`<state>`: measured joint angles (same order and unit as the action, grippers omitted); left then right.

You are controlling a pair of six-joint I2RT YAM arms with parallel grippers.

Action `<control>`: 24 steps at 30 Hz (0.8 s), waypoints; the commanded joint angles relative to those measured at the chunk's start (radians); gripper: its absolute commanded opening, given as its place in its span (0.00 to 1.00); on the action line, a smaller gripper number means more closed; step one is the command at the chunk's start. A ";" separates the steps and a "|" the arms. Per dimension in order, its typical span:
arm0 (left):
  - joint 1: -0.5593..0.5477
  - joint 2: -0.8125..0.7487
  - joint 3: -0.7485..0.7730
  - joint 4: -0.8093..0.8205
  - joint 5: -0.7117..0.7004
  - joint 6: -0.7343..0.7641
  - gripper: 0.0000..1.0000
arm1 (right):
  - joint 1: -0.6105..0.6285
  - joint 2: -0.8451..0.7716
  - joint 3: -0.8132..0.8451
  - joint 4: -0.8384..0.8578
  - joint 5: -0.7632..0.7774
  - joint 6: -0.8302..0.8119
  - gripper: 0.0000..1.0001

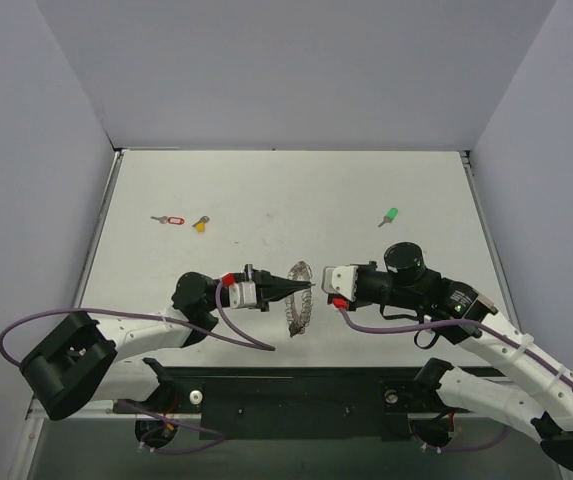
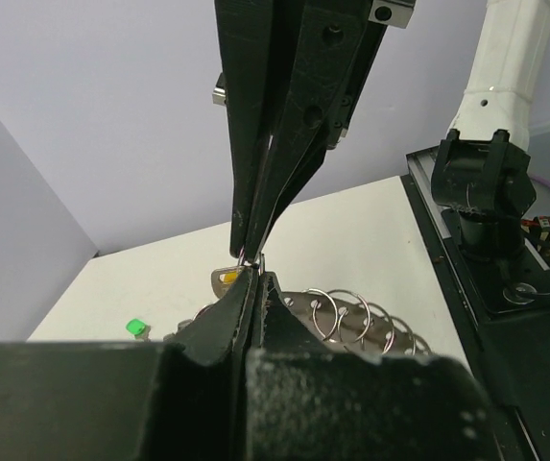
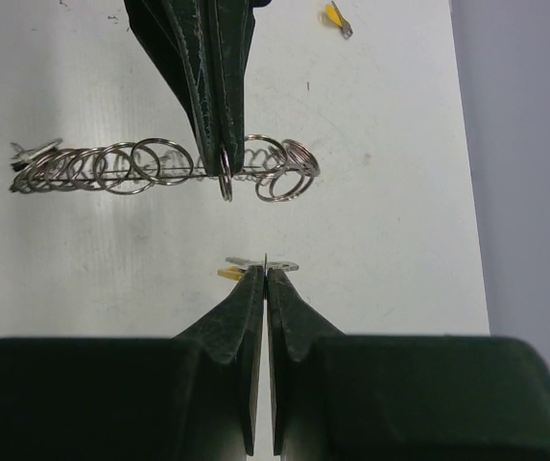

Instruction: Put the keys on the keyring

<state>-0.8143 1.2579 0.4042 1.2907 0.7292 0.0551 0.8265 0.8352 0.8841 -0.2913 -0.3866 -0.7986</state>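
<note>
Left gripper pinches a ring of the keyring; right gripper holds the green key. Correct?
Wrong key: the right gripper holds a yellow-headed key, seen in the right wrist view; the green key lies on the table in the top view. The left gripper does pinch the keyring.

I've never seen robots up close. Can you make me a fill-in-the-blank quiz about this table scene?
The right gripper is shut on a small key with a ___ head.
The left gripper is shut on the keyring, whose metal looks ___.
Alone on the right side of the table lies a loose key with a ___ head.
Missing words: yellow; silver; green.
</note>
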 commanded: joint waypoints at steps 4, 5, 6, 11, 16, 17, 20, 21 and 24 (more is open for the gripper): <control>-0.011 0.031 -0.008 0.208 -0.031 0.042 0.00 | 0.008 -0.030 -0.043 0.092 -0.041 0.044 0.00; -0.011 0.035 -0.010 0.211 -0.030 0.046 0.00 | 0.008 -0.031 -0.048 0.096 -0.046 0.042 0.00; -0.013 0.034 -0.010 0.211 -0.033 0.046 0.00 | 0.010 -0.033 -0.051 0.103 -0.047 0.044 0.00; -0.014 0.044 -0.015 0.229 -0.045 0.049 0.00 | 0.017 -0.039 -0.065 0.121 -0.055 0.055 0.00; -0.014 0.044 -0.025 0.252 -0.073 0.054 0.00 | 0.028 -0.054 -0.079 0.144 -0.063 0.075 0.00; -0.014 0.047 -0.027 0.255 -0.080 0.054 0.00 | 0.028 -0.053 -0.083 0.147 -0.067 0.078 0.00; -0.016 0.049 -0.044 0.300 -0.108 0.048 0.00 | 0.031 -0.059 -0.088 0.150 -0.080 0.082 0.00; -0.014 0.049 -0.044 0.306 -0.116 0.046 0.00 | 0.033 -0.059 -0.089 0.149 -0.086 0.081 0.00; -0.016 0.052 -0.048 0.326 -0.126 0.037 0.00 | 0.033 -0.062 -0.088 0.142 -0.098 0.064 0.00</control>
<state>-0.8257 1.3090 0.3508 1.2903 0.6434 0.0910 0.8520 0.7895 0.7979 -0.1864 -0.4397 -0.7349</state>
